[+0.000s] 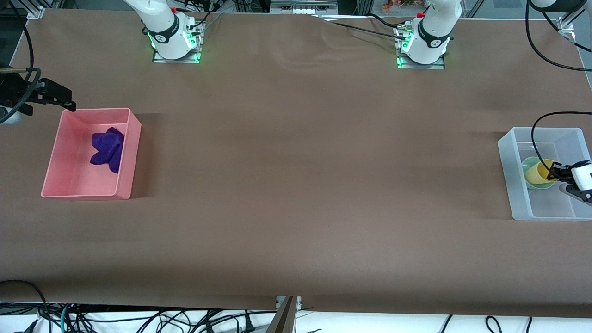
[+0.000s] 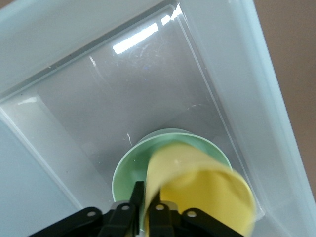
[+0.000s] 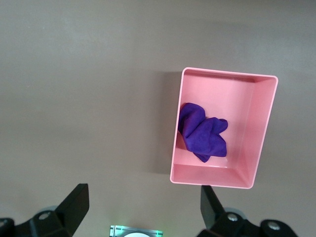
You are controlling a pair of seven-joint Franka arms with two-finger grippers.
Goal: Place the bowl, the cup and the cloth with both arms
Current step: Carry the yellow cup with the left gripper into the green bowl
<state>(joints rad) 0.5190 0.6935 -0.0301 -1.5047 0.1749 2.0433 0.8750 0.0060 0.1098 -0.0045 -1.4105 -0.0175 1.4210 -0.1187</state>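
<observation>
The yellow cup [image 1: 536,173] is tilted in the pale green bowl [image 1: 528,164], which sits in the clear plastic bin [image 1: 512,180] at the left arm's end of the table. My left gripper [image 1: 551,175] is shut on the cup's rim. The left wrist view shows the gripper [image 2: 148,191] with one finger inside the cup [image 2: 207,192] and one outside, over the bowl [image 2: 127,168]. The purple cloth [image 1: 107,148] lies crumpled in the pink bin [image 1: 132,157]. My right gripper [image 1: 62,99] is open and empty, in the air beside that bin. The right wrist view shows the gripper [image 3: 143,197], cloth [image 3: 202,133] and pink bin [image 3: 261,128].
The brown table cover [image 1: 296,185] spans the space between the two bins. The arm bases [image 1: 173,37] stand along the edge farthest from the front camera. Cables hang below the edge nearest to the front camera.
</observation>
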